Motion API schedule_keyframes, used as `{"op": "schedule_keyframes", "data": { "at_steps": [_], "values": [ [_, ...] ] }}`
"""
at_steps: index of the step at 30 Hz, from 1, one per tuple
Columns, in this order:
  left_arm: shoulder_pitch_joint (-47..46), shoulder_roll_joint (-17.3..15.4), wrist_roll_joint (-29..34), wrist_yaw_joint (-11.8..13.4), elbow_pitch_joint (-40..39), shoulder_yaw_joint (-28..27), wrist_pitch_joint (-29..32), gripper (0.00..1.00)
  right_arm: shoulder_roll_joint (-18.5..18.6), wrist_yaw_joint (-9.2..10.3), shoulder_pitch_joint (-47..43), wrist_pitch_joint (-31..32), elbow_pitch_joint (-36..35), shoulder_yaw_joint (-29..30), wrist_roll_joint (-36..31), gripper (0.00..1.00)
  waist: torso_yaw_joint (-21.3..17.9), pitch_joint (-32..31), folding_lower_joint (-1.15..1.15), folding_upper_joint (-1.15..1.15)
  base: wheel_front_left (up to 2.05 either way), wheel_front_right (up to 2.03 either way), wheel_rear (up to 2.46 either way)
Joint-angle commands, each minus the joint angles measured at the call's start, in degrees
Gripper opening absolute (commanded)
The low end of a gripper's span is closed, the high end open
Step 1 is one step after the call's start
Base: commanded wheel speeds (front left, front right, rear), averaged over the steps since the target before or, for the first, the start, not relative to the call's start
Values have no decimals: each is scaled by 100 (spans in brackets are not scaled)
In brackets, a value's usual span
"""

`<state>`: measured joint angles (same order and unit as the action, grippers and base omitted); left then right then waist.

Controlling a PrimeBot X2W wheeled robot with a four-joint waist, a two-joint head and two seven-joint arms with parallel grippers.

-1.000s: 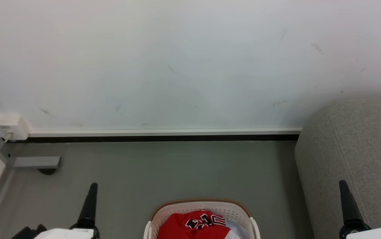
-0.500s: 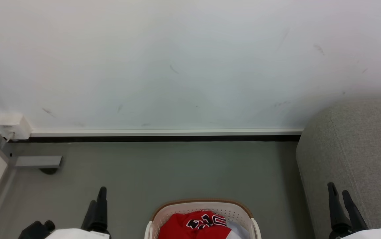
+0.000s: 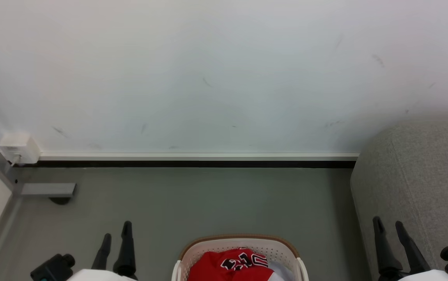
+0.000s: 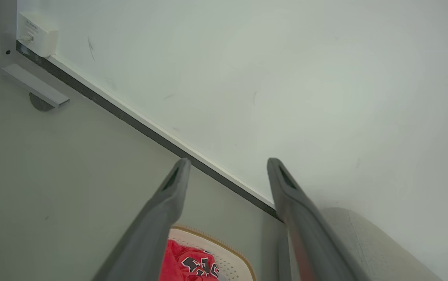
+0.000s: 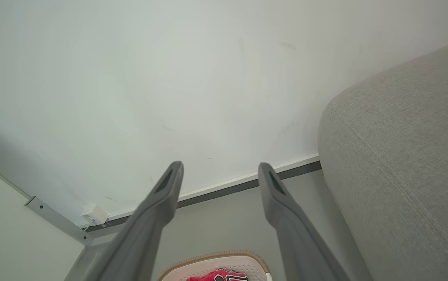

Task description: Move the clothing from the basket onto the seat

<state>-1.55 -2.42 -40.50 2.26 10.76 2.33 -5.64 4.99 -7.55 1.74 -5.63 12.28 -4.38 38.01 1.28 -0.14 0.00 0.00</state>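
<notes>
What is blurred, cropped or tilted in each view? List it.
Head view: sharp, evenly lit, basket cropped at the bottom edge. Left wrist view: left gripper slightly soft, skirting board runs slanted. Right wrist view: right gripper soft, sofa weave crisp.

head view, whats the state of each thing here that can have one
left gripper: open, empty
right gripper: open, empty
basket: upright, loaded
clothing: crumpled in the basket
pale cloth: in the basket, beside the clothing
seat: no clothing on the visible part

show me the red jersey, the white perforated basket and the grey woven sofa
red jersey with black-and-white lettering (image 3: 229, 266): head view, its middle
white perforated plastic basket (image 3: 275, 249): head view, far wall
grey woven-fabric sofa (image 3: 415, 175): head view, rounded corner
</notes>
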Motion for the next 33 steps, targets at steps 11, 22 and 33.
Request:
{"op": "schedule_keyframes", "data": {
  "at_steps": [11, 22, 33],
  "values": [
    [124, -144, 993, 183, -310, 207, -224, 100, 95, 6, 81, -229, -5, -94, -921, 100, 20, -18, 0, 0, 0, 0, 0],
    [159, -245, 1632, 142, -408, 421, -391, 100, 72, 7, 58, -391, 121, -138, -1497, 100, 36, -11, 0, 0, 0, 0, 0],
    [221, -369, 2246, 175, -453, 466, -539, 100, 55, 8, 24, -539, 257, -80, -2035, 100, 66, -27, 0, 0, 0, 0, 0]
  ]
}}
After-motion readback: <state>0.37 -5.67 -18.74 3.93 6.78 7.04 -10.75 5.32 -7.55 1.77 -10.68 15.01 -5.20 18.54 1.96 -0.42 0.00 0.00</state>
